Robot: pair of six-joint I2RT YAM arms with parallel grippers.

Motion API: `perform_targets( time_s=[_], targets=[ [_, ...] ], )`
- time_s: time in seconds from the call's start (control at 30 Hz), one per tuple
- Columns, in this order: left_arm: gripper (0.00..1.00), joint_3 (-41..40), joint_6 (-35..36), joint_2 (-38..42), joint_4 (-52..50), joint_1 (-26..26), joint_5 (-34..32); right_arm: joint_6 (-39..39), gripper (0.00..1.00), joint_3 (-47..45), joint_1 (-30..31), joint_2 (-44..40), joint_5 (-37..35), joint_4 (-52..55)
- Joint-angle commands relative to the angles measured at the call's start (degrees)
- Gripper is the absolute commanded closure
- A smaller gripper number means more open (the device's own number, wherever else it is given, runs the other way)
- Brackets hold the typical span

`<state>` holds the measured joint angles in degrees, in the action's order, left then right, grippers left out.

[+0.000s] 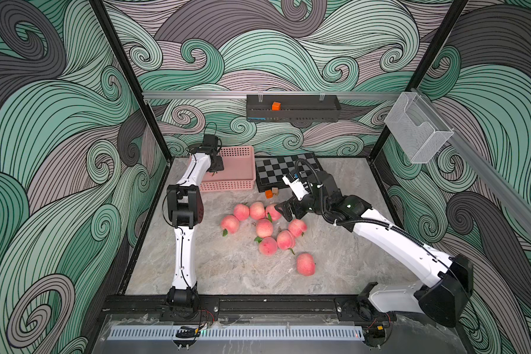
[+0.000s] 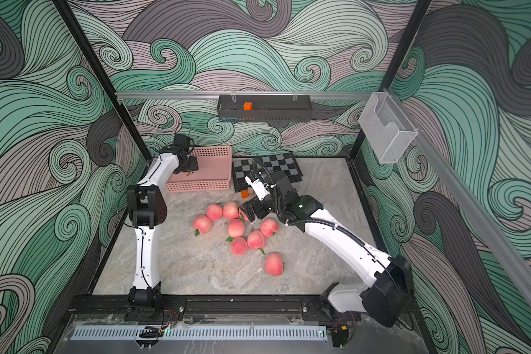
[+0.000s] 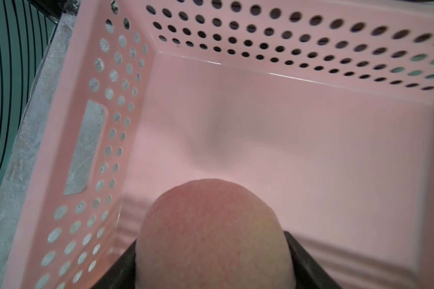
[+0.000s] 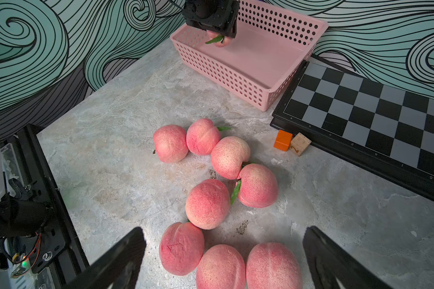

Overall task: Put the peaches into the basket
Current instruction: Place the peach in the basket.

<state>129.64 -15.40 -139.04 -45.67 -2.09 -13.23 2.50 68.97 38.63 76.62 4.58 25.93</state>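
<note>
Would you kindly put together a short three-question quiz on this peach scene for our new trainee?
1. True or false: the left end effector holds a peach over the basket.
2. How many peaches lie on the table? A five, B nine, C twelve.
3. Fill in: the right end effector, above the loose peaches, is ___ (open or shut).
Key: 1 true; 2 B; 3 open.

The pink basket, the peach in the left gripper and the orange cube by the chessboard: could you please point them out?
pink basket [image 4: 218,73], right wrist view, near perforated wall.
held peach [image 3: 211,232], left wrist view, its rounded front.
orange cube [image 4: 283,140], right wrist view, its middle.
</note>
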Motion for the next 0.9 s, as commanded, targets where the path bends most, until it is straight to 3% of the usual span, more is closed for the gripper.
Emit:
perform_targets(
  time_s=[0.0, 0.87],
  targets=[
    [0.34, 3.7, 1.0, -1.8, 3.2, 1.9, 0.1, -0.5, 0.01, -1.6, -0.2, 0.0, 0.3, -2.2],
    [0.32, 1.2, 2.6, -6.5, 4.2, 4.8, -2.2, 1.2, 0.01, -1.4, -0.5, 5.5, 1.7, -5.9]
  ],
)
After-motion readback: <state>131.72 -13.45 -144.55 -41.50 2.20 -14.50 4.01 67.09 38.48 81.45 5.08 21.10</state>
